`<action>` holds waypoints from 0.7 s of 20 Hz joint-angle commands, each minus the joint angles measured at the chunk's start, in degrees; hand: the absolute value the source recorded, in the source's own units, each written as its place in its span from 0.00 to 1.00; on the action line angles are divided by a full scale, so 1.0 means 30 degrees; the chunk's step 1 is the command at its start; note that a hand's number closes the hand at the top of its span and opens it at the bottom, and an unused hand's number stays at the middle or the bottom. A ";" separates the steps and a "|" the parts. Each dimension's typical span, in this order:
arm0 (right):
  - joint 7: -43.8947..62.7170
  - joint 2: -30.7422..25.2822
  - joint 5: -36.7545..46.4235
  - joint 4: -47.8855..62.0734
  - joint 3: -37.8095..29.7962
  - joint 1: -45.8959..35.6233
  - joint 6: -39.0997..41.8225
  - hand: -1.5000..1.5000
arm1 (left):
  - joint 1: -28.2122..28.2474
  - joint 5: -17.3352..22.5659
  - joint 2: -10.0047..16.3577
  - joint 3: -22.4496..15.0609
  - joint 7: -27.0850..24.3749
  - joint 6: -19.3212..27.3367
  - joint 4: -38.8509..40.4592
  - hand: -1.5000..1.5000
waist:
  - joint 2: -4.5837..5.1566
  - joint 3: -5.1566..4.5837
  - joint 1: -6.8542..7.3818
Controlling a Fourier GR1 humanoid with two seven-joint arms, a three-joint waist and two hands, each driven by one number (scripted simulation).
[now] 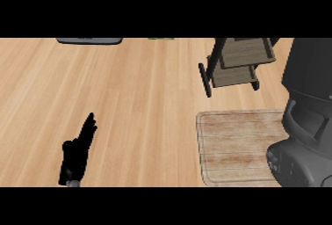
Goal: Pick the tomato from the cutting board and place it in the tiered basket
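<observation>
Grey arm [308,110] over board [236,145] edge; tomato unseen.
Cannot tell state of right hand; left hand [77,151] open, left of board; lift high before basket [236,66].

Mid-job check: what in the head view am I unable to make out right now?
Head view:
- Tomato: nowhere visible; possibly behind the dark bulk at the right edge, which covers the cutting board's right side.
- Tiered basket: top cut off by the upper edge.
- Grey object and green item: mostly cut off by the upper edge, unidentifiable.

Pale wood-grain counter [130,88] fills the view, evenly lit.
</observation>
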 commanded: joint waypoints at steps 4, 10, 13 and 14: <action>0.2697 -0.0619 0.0213 0.3250 -0.1563 0.0148 -0.2233 1.00 | 0.0206 0.0025 -0.0051 0.0161 -0.0513 -0.0171 -0.0049 0.50 | 0.0032 0.0007 -0.0064; 0.2198 -0.0418 -0.0608 0.3650 -0.2832 0.1658 -0.6144 1.00 | -0.0811 0.0195 -0.0168 0.0558 0.0081 -0.0298 0.0685 0.50 | 0.0079 0.0020 -0.0160; 0.2029 -0.0298 -0.1784 0.2469 -0.4082 0.1464 -0.8111 1.00 | -0.0017 -0.0294 -0.0381 0.0102 -0.0150 0.0155 0.0204 0.50 | 0.0061 0.0043 0.0004; 0.2525 0.0237 -0.2028 0.2561 -0.4541 0.1585 -0.9285 0.00 | -0.0128 -0.0271 -0.0671 -0.0137 -0.0608 -0.0045 0.0474 0.50 | 0.0160 0.0031 0.0138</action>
